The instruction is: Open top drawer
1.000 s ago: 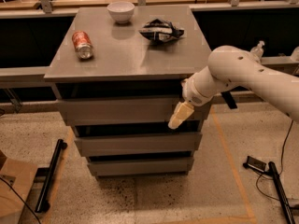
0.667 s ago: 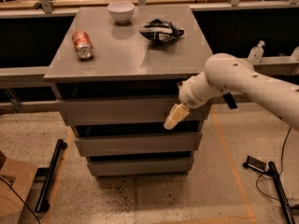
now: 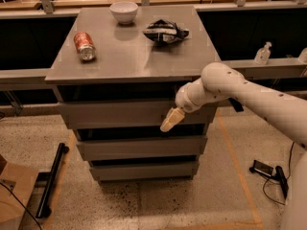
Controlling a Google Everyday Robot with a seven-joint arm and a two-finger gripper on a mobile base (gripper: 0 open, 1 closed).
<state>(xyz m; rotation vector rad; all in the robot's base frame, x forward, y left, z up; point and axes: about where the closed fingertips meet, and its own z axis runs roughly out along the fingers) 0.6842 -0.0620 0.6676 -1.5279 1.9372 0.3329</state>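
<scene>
The top drawer (image 3: 115, 113) is the uppermost and widest of three matte grey fronts in the cabinet, with a dark gap above it; its panel stands about level with the cabinet's front. My gripper (image 3: 171, 120) hangs from the white arm (image 3: 240, 92) coming from the right. Its cream tip points down and left, in front of the right part of the top drawer's panel, near its lower edge.
On the cabinet top (image 3: 129, 56) lie a red soda can (image 3: 84, 45) on its side, a white bowl (image 3: 123, 11) and a dark chip bag (image 3: 165, 31). Two narrower drawers (image 3: 141, 147) sit below. A black bar (image 3: 52, 178) and cardboard box (image 3: 12, 190) are on the floor left; cables lie right.
The gripper has moved a little to the left along the top drawer's front. The drawer front looks unchanged.
</scene>
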